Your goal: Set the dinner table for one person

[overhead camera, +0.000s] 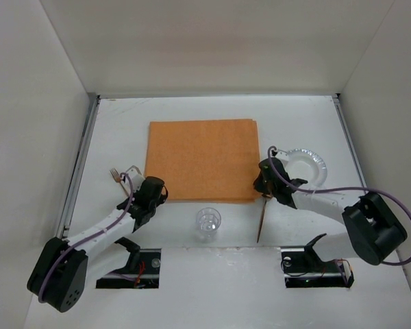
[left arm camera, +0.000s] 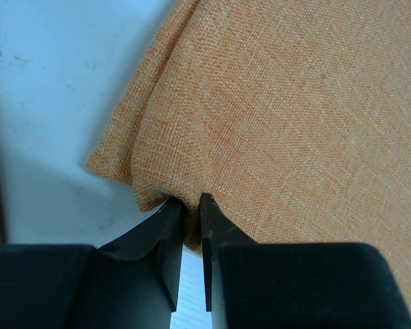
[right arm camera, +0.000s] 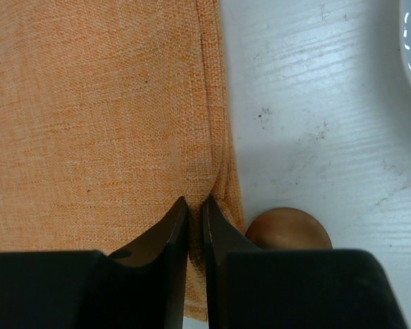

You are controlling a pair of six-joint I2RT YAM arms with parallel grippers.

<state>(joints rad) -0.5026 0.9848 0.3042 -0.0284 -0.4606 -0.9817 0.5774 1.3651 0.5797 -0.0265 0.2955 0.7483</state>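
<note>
Your left end effector [left arm camera: 192, 203] is clenched on the near left corner of the orange placemat [left arm camera: 281, 116], with the cloth bunched between its fingers. Your right end effector [right arm camera: 195, 203] is pinched shut on the near right corner, where the cloth puckers too. Just beside it sits a brown rounded thing [right arm camera: 288, 232], probably a wooden spoon's bowl. The desk [overhead camera: 192, 113] is matte white and faintly scuffed, with metal rails along its sides. It spreads under the placemat, a clear glass [overhead camera: 207, 223], a fork [overhead camera: 114, 174] and a plate [overhead camera: 318, 161].
</note>
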